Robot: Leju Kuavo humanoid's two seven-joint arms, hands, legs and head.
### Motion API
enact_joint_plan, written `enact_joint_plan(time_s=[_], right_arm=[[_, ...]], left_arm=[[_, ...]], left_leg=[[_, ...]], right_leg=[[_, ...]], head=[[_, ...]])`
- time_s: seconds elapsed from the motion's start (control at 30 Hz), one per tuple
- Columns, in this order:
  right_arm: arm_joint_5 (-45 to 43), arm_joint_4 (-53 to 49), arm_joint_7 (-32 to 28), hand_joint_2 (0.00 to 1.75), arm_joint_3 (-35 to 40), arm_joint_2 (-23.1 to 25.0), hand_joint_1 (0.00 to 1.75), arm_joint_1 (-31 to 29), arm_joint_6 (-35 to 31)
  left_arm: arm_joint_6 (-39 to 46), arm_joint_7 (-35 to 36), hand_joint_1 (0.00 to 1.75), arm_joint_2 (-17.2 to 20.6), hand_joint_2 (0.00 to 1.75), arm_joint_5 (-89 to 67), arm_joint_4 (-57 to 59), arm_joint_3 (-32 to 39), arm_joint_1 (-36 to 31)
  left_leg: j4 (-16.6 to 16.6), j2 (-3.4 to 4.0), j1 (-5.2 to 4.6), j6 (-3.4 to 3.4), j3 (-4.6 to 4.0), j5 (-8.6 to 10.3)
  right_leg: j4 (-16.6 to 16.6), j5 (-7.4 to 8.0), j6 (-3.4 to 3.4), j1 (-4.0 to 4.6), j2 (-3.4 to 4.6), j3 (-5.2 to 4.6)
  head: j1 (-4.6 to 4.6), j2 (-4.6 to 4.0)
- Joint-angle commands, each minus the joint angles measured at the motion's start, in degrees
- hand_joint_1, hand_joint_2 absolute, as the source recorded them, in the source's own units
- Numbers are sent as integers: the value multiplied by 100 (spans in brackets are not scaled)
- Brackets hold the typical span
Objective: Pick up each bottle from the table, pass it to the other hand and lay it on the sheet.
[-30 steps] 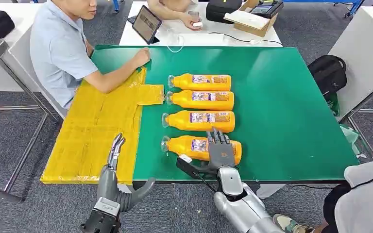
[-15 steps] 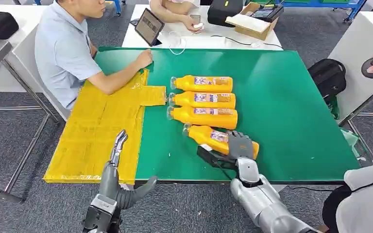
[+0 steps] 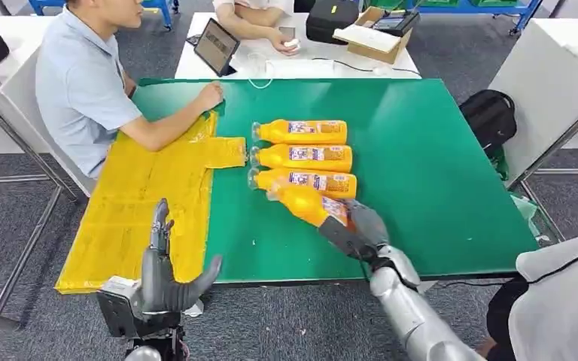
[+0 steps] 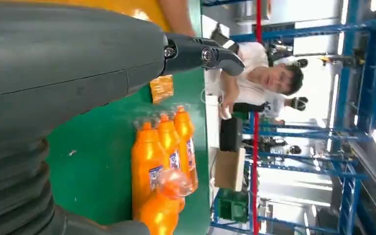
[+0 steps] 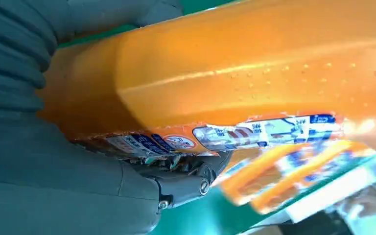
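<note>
At the near edge of the green worktop [image 3: 436, 173], the left robot hand [image 3: 167, 274] hangs just off the worktop's near left corner, fingers spread and upright, holding nothing. Beside it the yellow plastic sheet [image 3: 147, 197] covers the worktop's left side and overhangs its left edge. Toward the near edge, right of the middle, the right robot hand [image 3: 357, 229] grips the base end of an orange plastic juice bottle with a printed label [image 3: 306, 203], lifted and tilted, its clear cap pointing up toward the far left. Just beyond it three more orange juice bottles [image 3: 302, 156] lie side by side on the worktop's middle, caps toward the sheet. At the far left corner a person in a light blue shirt [image 3: 79, 90] rests a hand on the worktop just beyond the sheet's far end.
</note>
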Motion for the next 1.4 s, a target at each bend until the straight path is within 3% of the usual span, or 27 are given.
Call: enact_joint_plan(time_s=[0.03,0.07,0.13,0.23,0.37,0.53,0.63,0.77,0.87,1.17,1.4], right_arm=[[-1100,-2277,-581,175,845,191,175,1690,-37],[-1172,-2621,-530,175,1081,126,175,1754,-223],[-1312,-2877,-496,175,1284,40,175,1761,-411],[-1372,-2877,-603,175,1376,-2,175,1580,-678],[-1458,-2562,-609,175,1485,43,175,1303,-566],[-1463,-2350,-671,175,1755,158,175,1156,-412],[-1463,-1997,-773,175,2301,290,175,906,-126],[-1077,-1536,-565,175,2628,494,175,627,-538],[-951,-1506,-626,175,3069,534,175,593,-381],[-851,-1629,-635,175,3326,464,175,663,-463],[-665,-1513,-541,175,3683,531,175,578,-1111]], left_arm=[[-165,336,0,-77,175,1038,878,12,73],[-251,288,0,82,175,1137,1024,-186,9],[-533,337,0,213,175,1364,1158,-388,-31],[-1230,98,0,464,175,1392,1159,-874,-112],[-1557,-11,0,586,175,1258,1027,-1104,-136],[-1585,-19,0,513,175,1199,1056,-1032,-201],[-1828,17,0,400,175,1182,1143,-935,-356],[-1662,-94,0,358,175,781,1094,-949,-367],[-1577,110,0,292,175,874,1104,-865,-334],[-1488,210,0,167,175,1021,1172,-703,-357],[-1375,673,0,127,175,1409,1269,-589,-446]], left_leg=[[-3,-28,8,-11,-8,0],[-10,-43,11,-17,-31,6],[-12,-35,8,-26,-22,-10],[-9,-64,8,-27,-54,-8],[-5,-51,6,-26,-116,-7],[-3,-42,7,-22,-137,-4],[-3,-45,7,-24,-148,-2],[-3,-39,9,-27,-153,-1],[-3,-39,11,-25,-152,-5],[-5,-57,6,-25,-152,-3],[-3,-63,6,-24,-166,0]], right_leg=[[-1,-14,-12,9,-24,2],[-5,-16,-23,14,-39,-14],[1,-25,-24,10,-33,49],[5,-32,-28,10,-58,26],[17,-25,-29,7,-43,-39],[15,-22,-25,8,-35,-53],[17,-21,-27,8,-36,-66],[20,-18,-31,10,-38,-73],[19,-21,-30,12,-39,-71],[23,-26,-30,6,-56,-70],[23,-24,-28,6,-60,-81]], head=[[0,0],[2,0],[-2,0],[0,0],[-2,0],[-2,0],[0,0],[0,0],[-2,0],[0,0],[-2,0]])
